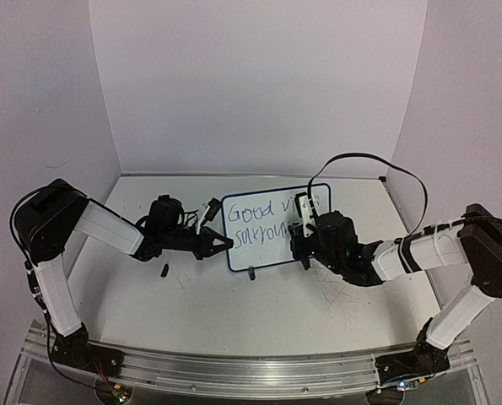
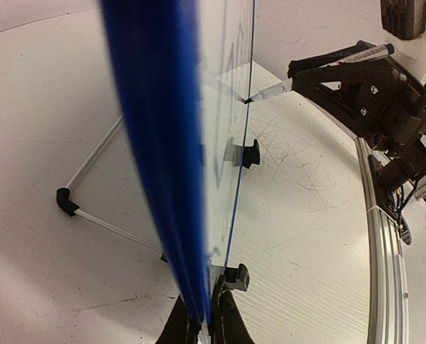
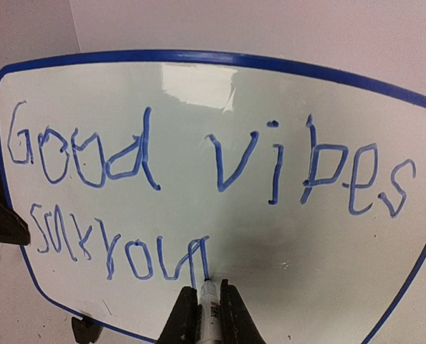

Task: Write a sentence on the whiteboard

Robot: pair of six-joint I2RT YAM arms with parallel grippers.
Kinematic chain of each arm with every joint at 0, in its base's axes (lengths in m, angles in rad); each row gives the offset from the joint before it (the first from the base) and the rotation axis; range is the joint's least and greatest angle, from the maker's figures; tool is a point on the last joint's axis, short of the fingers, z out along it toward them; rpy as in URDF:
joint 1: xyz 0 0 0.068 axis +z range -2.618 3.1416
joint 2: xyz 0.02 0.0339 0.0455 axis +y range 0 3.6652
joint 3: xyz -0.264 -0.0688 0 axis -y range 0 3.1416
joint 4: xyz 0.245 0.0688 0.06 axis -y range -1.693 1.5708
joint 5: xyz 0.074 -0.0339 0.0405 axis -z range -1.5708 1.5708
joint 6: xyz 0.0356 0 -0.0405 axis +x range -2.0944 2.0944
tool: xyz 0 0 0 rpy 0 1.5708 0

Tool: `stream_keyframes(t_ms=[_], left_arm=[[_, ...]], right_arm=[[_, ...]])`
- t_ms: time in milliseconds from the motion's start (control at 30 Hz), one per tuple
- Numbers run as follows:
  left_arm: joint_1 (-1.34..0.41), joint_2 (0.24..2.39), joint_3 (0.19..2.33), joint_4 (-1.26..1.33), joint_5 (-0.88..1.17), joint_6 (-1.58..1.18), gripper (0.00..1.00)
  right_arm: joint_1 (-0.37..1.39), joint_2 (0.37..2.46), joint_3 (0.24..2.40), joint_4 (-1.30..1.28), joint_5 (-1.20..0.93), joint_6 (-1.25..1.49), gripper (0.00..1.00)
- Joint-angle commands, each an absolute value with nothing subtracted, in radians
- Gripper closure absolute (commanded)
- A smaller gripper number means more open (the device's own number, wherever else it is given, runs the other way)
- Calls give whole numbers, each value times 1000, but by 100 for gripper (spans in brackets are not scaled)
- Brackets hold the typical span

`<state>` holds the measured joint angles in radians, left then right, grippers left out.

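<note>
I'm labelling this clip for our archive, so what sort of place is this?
Probably a robotics lab test cell, not a home or office: plain white backdrop panels enclose a scratched tabletop, and both arm bases sit on an aluminium rail.

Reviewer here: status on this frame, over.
Left gripper shut on blue-framed white whiteboard edge. Right gripper shut on white marker, tip at handwritten blue sentence, second line. Nothing obstructing.

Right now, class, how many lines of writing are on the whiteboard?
2. The top line, "Good vibes", spans the whiteboard; the second line, a scrawl, sits below it at the left. No more show.
</note>
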<state>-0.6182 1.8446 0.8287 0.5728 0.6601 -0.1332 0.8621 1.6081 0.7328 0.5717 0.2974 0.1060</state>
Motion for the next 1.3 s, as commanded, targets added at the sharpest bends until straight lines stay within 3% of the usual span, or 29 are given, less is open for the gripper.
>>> stream_keyframes(t_ms=[0,533,1267], left_arm=[[-596,1823,827,512,511,-89,100],[-595,1825,828,511,512,-87,100],[-595,1823,829,511,514,-88,100]], right_arm=[[866,1618,723,577,306,141,100],[857,1615,799,614,358,86,100],[850,1576,750,584,390,96,100]])
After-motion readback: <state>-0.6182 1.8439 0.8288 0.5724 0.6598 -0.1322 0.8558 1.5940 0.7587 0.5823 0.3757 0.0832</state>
